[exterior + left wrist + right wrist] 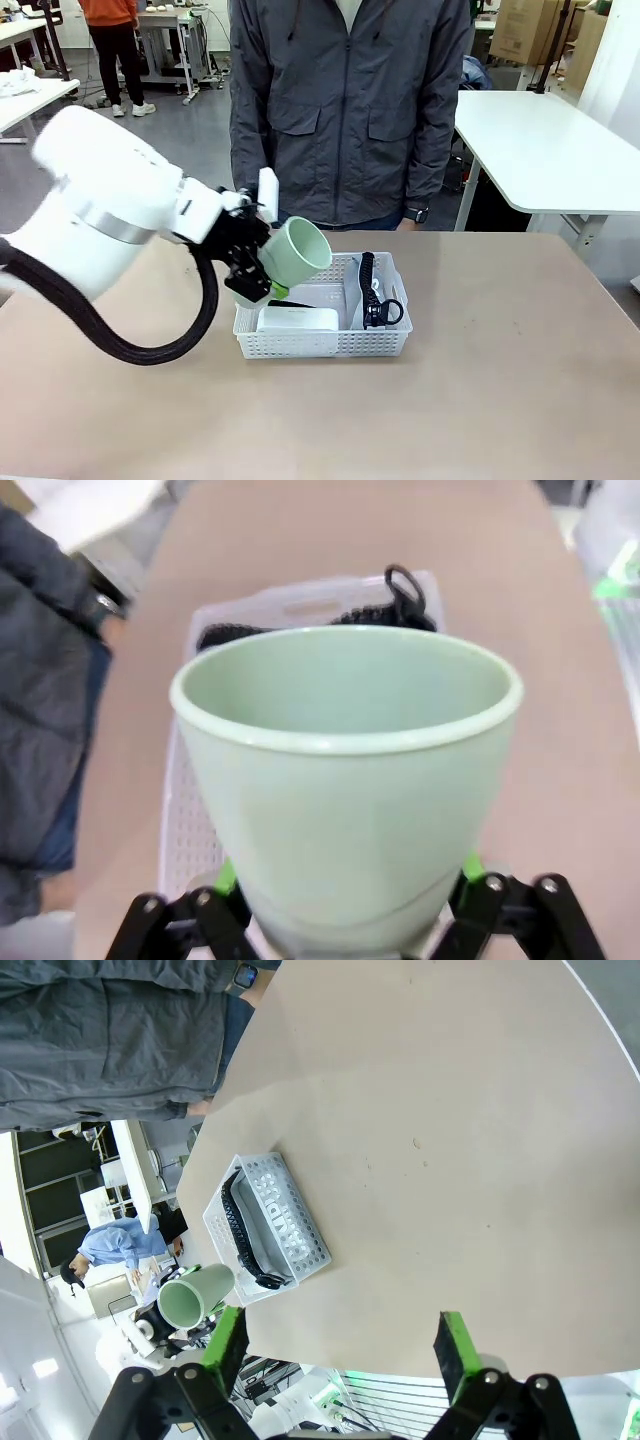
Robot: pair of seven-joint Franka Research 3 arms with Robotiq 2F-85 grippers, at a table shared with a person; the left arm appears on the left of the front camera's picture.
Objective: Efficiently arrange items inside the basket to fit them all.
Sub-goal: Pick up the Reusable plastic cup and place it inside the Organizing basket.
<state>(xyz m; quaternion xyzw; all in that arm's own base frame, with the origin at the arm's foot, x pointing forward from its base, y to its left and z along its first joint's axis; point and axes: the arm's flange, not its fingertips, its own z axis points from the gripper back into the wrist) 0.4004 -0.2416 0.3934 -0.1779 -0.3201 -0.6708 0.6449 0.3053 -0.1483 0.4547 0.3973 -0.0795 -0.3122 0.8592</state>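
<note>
Front: left gripper (262,272) clamped on pale green cup (297,250), tilted, above left end of white basket (325,343); white device (297,319), black strap (368,288) inside.
Left wrist: cup (345,780) glossy, empty, pinched between pads (225,878).
Right wrist: right gripper (340,1345) fingers spread, empty, well apart from basket (268,1225); grey pouch (282,1222) inside.

L end effector (262,272) holds cup (298,250) tilted | above basket (322,343) L end

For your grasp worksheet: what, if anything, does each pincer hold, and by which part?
Left pincer grips the pale green cup at its base, one finger on either side. Right pincer holds nothing.
</note>
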